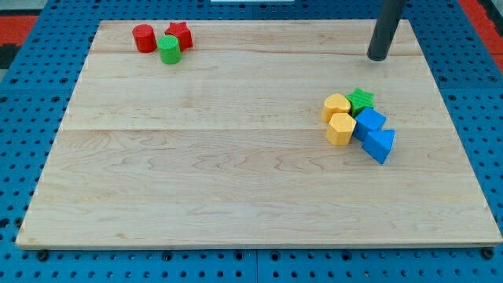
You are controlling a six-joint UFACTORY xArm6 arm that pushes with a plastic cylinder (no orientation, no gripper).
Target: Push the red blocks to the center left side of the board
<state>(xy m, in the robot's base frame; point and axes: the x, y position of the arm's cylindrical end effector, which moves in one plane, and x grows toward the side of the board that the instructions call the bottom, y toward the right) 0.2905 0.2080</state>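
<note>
A: What is largest here?
B: The wooden tabletop (236,157), lying on a blue pegboard (23,94).
A: And the arm?
B: Its dark rod comes down at the view's top right; the tip (378,58) rests near the tabletop's far edge, above the right-hand cluster and well apart from the red blocks. It carries no gripper, so nothing is open or closed.
A: Where are the red ones?
B: At the view's top left: a red cylinder (144,38) and a red star (180,34), with a green cylinder (169,49) just beside both.
A: The cluster?
B: Two yellow blocks (336,106) (341,129), a green star (361,99), a blue block (369,123) and a blue triangle (381,145), packed together.
</note>
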